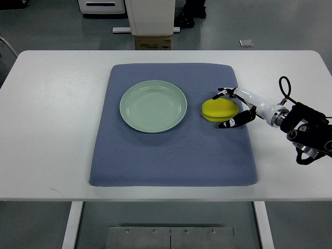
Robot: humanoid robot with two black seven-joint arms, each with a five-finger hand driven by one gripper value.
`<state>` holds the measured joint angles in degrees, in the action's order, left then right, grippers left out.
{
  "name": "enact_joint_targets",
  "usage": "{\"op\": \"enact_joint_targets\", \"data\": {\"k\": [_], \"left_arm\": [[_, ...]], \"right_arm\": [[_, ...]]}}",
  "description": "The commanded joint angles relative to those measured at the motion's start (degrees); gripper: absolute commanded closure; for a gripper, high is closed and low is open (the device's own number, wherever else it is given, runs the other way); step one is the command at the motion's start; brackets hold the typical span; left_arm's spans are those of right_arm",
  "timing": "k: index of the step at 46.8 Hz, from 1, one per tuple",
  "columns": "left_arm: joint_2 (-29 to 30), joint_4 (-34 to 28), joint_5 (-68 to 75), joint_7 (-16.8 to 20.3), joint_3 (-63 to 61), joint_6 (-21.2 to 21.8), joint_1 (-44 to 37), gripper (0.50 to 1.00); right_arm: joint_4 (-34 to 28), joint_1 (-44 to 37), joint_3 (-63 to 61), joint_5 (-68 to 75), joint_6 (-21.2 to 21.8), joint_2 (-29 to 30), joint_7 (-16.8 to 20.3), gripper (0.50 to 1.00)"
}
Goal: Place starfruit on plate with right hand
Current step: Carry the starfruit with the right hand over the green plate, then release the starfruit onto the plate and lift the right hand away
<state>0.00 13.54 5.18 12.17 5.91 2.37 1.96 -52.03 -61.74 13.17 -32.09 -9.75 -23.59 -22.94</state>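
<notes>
No legible text, labels, brands, numbers or signs appear in the top view. The cardboard box beyond the table's far edge carries dark markings, too small and blurred to read.

Bright, even overhead light washes the white surface almost to glare, with only faint, soft shadows beneath the blue mat. Focus is sharp throughout, and the surface's far edge bows slightly from lens distortion.

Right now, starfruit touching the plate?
Apart. Top view shows blue mat between the starfruit and the plate rim.
</notes>
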Motion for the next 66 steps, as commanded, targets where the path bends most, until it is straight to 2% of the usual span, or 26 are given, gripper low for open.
{"op": "enact_joint_targets", "data": {"k": [1,4,8,21,33,45,63,65,66], "left_arm": [[0.0,0.0,0.0,0.0,0.0,0.0,0.0,0.500],[0.0,0.0,0.0,0.0,0.1,0.0,0.0,0.500],[0.0,0.0,0.0,0.0,0.0,0.0,0.0,0.500],[0.0,0.0,0.0,0.0,0.0,0.0,0.1,0.500],[0.0,0.0,0.0,0.0,0.0,0.0,0.0,0.500],[0.0,0.0,0.0,0.0,0.1,0.0,0.0,0.500],[0.0,0.0,0.0,0.0,0.1,0.0,0.0,0.500],[0.0,0.0,0.0,0.0,0.0,0.0,0.0,0.500],[0.0,0.0,0.0,0.0,0.0,0.0,0.0,0.500]], "right_arm": [[0.1,0.0,0.0,0.2,0.3,0.1,0.3,0.835],[0.1,-0.1,0.0,1.0,0.6,0.2,1.3,1.000],[0.1,-0.3,0.0,2.6,1.1,0.2,2.2,1.000],[-1.0,-2.0,-0.5,9.2,2.7,0.1,1.8,1.000],[-1.0,-3.2,-5.0,11.5,6.0,1.5,1.9,1.000],[1.0,-4.4,-5.3,11.6,5.8,10.5,4.6,1.000],[9.4,-4.3,-5.5,11.6,4.7,21.6,5.8,1.000],[10.0,-4.3,-5.8,11.6,4.6,22.4,5.8,0.871],[10.0,-4.3,-5.8,11.7,4.5,22.7,5.8,0.825]]}}
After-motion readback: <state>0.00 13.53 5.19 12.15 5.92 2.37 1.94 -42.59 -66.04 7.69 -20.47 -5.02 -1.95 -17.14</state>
